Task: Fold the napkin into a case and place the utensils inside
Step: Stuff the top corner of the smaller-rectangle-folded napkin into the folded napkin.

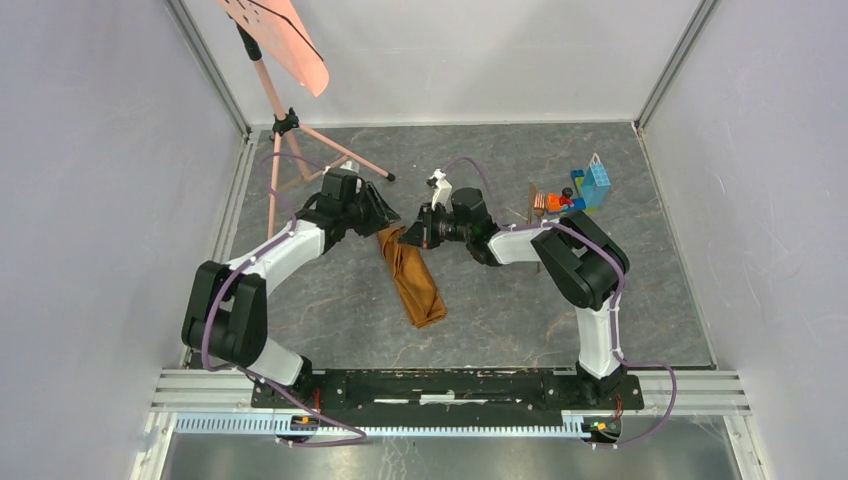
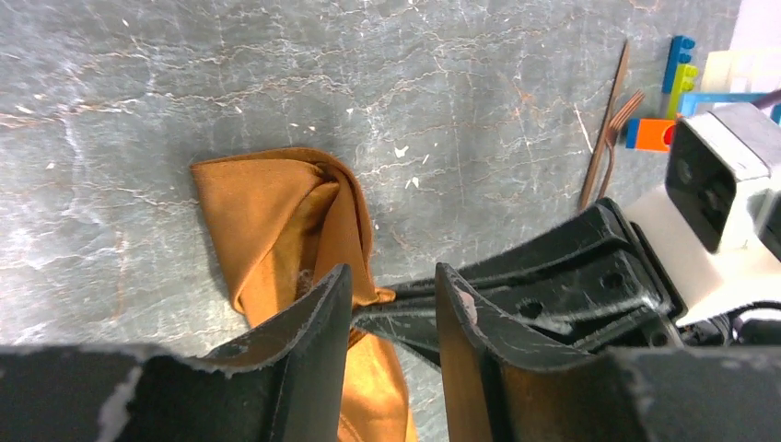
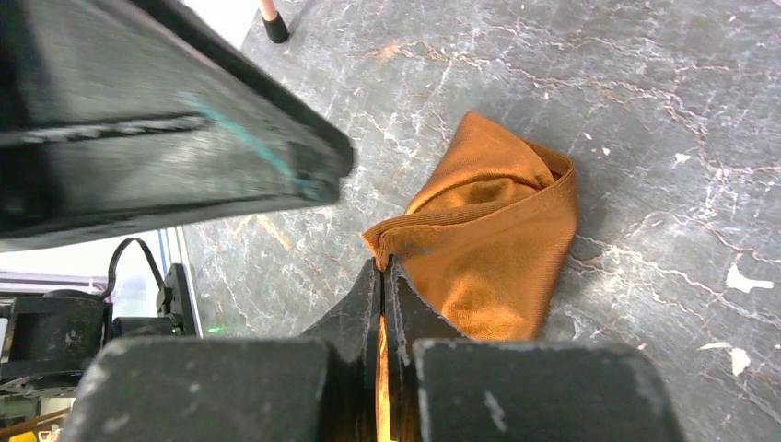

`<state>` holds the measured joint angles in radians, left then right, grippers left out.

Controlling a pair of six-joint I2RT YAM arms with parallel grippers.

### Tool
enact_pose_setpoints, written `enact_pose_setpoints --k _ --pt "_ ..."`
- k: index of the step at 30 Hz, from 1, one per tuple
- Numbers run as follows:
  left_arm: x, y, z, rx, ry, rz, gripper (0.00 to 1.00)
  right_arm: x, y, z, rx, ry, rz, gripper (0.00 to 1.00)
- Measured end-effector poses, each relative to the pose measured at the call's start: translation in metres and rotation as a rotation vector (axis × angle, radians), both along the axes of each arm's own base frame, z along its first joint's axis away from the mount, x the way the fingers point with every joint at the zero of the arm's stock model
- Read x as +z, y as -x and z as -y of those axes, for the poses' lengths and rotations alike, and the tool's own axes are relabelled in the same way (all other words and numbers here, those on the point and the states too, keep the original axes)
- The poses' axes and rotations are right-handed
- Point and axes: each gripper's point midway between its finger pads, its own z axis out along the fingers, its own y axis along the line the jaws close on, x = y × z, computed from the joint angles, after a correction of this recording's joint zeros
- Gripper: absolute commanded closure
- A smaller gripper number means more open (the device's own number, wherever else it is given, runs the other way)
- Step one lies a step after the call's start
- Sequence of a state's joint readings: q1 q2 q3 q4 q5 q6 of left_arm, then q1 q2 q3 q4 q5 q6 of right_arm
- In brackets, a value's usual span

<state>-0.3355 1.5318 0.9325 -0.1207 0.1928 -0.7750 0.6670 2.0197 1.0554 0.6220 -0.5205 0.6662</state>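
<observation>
Grey bench, mid-fold: right gripper is pinching the napkin, left gripper is gaping beside it, probably needing a regrip.

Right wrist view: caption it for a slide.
Shut right gripper pinches a corner of the folded orange-brown satin napkin on a grey marbled tabletop.

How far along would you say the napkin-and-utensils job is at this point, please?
Done: the napkin lies folded into a narrow strip. In hand: the right claw is shut on its folded edge, while the left claw stands open beside it. Left: finishing the case, then loading the utensils, which lie untouched by the toy bricks.
</observation>
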Motion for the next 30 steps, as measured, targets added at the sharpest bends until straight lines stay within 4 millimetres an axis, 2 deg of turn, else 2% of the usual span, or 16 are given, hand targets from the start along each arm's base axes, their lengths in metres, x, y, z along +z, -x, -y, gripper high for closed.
enact_pose_setpoints --k 3,11,19,30 --pt "0.007 0.003 -0.006 -0.014 -0.048 0.012 0.55 -0.006 0.0 0.001 -0.002 0.008 -0.01 1.0" --pt "-0.031 0.008 -0.026 -0.052 -0.291 -0.095 0.52 -0.012 0.0 0.001 -0.002 0.015 -0.02 1.0" --pt "-0.045 0.005 -0.02 -0.114 -0.48 -0.1 0.65 -0.012 0.0 0.001 -0.002 0.015 -0.02 1.0" --pt "-0.057 0.008 -0.022 -0.118 -0.59 -0.117 0.7 -0.012 0.0 0.001 -0.003 0.014 -0.022 1.0"
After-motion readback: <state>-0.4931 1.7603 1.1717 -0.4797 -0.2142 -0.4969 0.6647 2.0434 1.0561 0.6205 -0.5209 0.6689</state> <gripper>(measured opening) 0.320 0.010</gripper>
